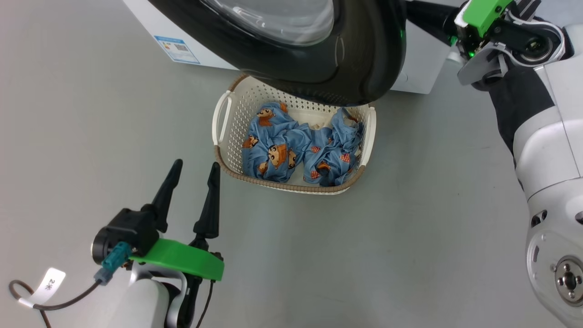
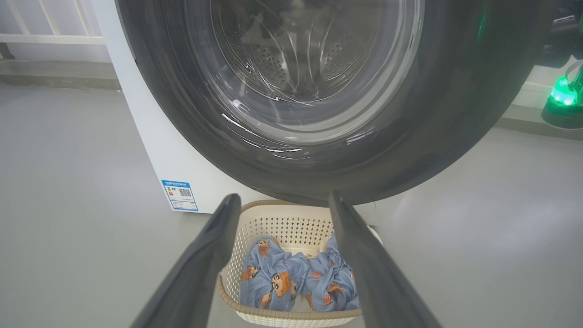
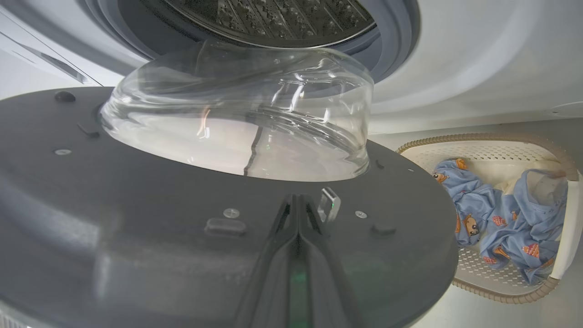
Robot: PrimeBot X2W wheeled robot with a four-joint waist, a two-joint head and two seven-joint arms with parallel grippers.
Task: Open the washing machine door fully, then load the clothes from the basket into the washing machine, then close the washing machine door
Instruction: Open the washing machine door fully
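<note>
The washing machine door stood part-way open, its glossy black rim swung out over the far edge of the basket. The door's glass bowl bulged back toward the steel drum, which sat at 12 o'clock in the right wrist view. The basket rested on the grey floor in front of the washing machine, below the blue label sticker. In the head view its long axis ran roughly from 9 to 3 o'clock, with a handle at each end. The clothes lay inside it as two bunched blue lumps side by side, toward the near rim. The left gripper hung at about 7 o'clock from the basket, apart from it. Its fingers were spread wide, empty and pointing toward 12 o'clock – the basket showed between them in the left wrist view. The right gripper was pressed fully closed and held nothing. Its tips were at the door's dark inner face, just beside the metal latch hook – whether they touched that face could not be told.
</note>
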